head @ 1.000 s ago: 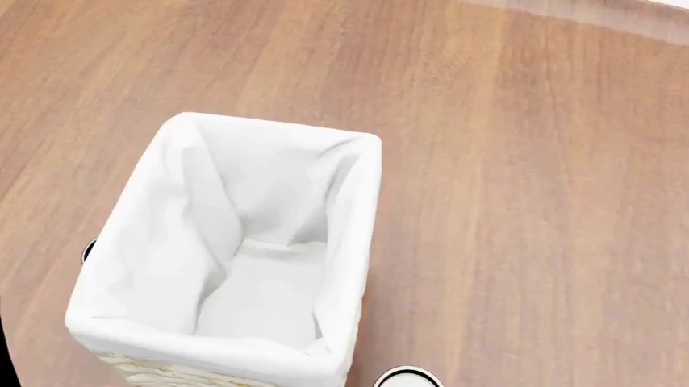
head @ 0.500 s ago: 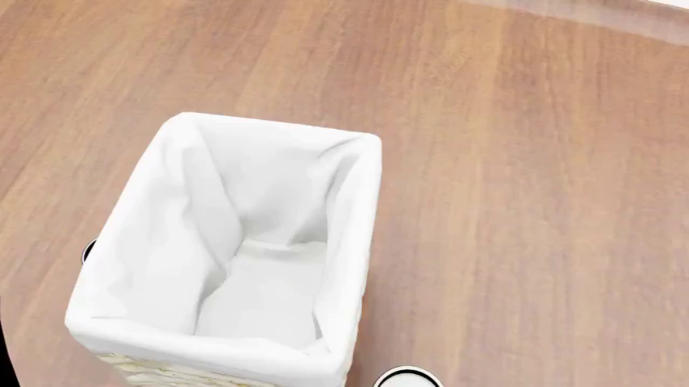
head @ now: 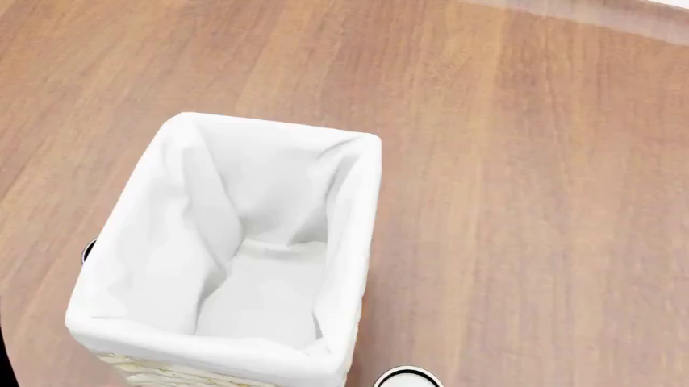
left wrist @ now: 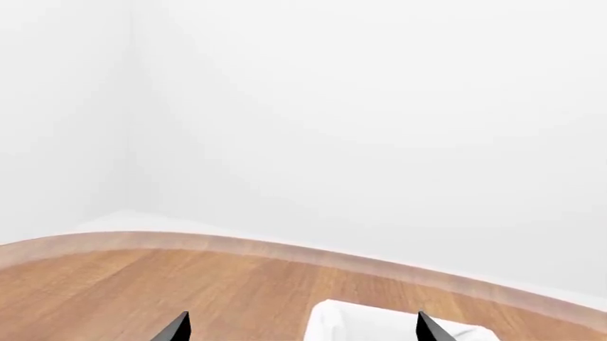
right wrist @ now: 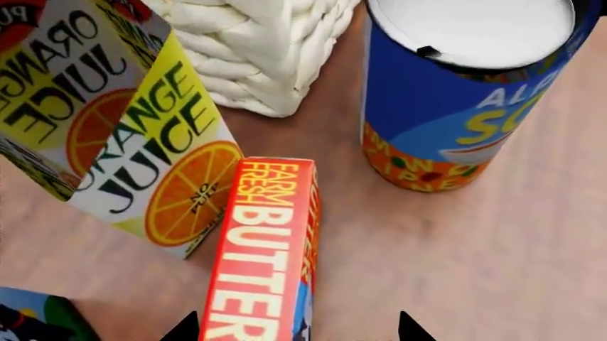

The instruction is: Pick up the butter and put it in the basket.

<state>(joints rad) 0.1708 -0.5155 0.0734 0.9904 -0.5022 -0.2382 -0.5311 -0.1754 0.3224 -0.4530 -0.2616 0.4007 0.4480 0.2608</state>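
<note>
The butter (right wrist: 261,249), a slim red-orange box with white lettering, lies on the wooden table in the right wrist view. My right gripper (right wrist: 296,328) is open, one dark fingertip showing on each side of the box with a gap to both. The basket (head: 366,210), cream-white woven with a white liner, fills the left middle of the head view and looks empty inside. Its woven wall (right wrist: 256,50) stands just beyond the butter. My left gripper (left wrist: 301,328) is open with nothing in it, and the basket's liner (left wrist: 379,323) shows past its tips. Neither gripper appears in the head view.
An orange juice carton (right wrist: 124,135) stands close beside the butter. A blue soup can (right wrist: 455,92) stands on the butter's other side, next to the basket. Part of another package (right wrist: 28,320) shows at a corner. The table's curved far edge (left wrist: 284,249) meets white walls.
</note>
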